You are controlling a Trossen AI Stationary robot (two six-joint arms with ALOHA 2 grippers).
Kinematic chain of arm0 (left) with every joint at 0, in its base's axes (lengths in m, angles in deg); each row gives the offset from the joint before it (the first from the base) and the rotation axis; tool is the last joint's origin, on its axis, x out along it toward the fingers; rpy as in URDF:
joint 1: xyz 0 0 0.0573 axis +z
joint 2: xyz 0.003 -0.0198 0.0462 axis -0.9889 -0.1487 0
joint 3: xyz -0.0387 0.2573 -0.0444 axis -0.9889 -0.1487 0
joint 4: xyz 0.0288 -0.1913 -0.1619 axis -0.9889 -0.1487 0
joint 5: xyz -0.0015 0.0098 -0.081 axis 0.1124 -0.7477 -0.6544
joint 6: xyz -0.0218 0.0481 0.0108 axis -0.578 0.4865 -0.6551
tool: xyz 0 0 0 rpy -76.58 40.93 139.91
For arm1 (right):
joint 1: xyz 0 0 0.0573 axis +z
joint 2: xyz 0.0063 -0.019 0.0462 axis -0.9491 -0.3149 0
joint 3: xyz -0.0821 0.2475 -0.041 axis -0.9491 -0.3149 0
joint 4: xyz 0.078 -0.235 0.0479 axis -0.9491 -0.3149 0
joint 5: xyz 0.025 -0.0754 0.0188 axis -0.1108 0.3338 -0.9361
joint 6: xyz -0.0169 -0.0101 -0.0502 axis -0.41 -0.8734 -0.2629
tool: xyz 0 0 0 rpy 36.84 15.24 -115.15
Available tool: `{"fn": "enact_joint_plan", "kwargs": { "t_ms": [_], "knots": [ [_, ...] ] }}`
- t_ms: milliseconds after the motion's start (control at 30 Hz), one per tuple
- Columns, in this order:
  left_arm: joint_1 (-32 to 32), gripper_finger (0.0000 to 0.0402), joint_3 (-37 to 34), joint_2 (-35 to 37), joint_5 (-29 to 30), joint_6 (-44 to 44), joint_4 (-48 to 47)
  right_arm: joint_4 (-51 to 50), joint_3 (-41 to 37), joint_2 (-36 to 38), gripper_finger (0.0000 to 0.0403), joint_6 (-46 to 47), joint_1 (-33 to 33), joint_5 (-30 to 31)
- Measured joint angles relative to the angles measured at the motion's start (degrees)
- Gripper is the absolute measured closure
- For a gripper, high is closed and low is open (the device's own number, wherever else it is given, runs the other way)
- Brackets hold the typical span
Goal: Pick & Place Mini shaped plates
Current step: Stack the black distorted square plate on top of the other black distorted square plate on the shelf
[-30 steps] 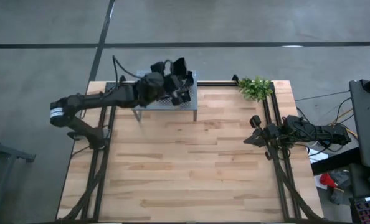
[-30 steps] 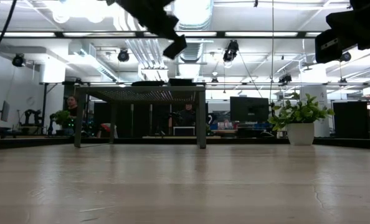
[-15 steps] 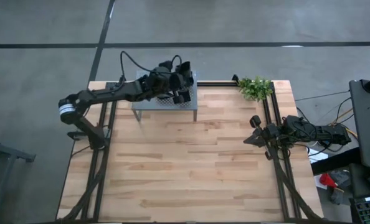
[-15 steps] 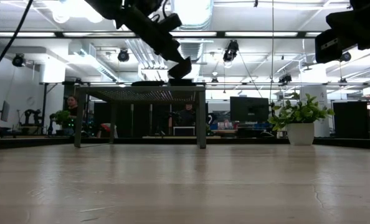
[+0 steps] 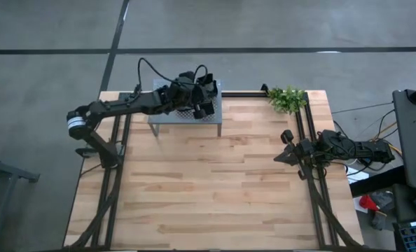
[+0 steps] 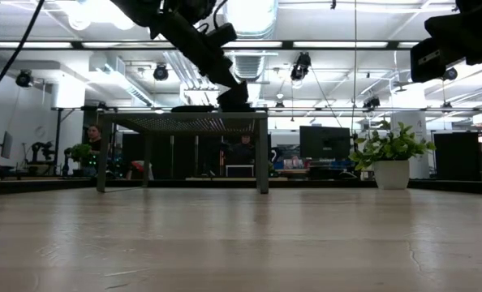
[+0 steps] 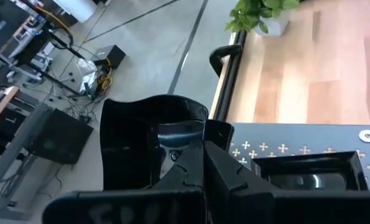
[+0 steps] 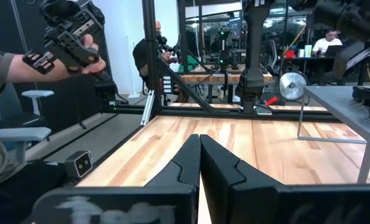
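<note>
Left claw (image 5: 206,98) lowered onto shelf (image 5: 167,116) plates (image 7: 309,171) (fingers shut on a black plate); right claw (image 5: 281,158) shut.

Left gripper (image 7: 203,163) jaws pressed together above black plates (image 7: 309,171) on perforated shelf (image 7: 297,134); plant (image 7: 255,12) beyond.

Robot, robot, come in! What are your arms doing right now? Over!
Left gripper shut, down on the grey shelf among the small black plates. Right gripper shut, waiting at the table's right edge. Nothing blocking.
</note>
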Motion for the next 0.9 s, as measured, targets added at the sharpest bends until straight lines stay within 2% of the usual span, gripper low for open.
{"fn": "enact_joint_plan", "kwargs": {
  "t_ms": [900],
  "knots": [
    [0.0, 0.0401, 0.0, 0.1, 0.5, -0.3, -0.1, 0.0, 0.0, 0.0, 0.0394, 0.0, 0.0, 0.0]
  ]
}}
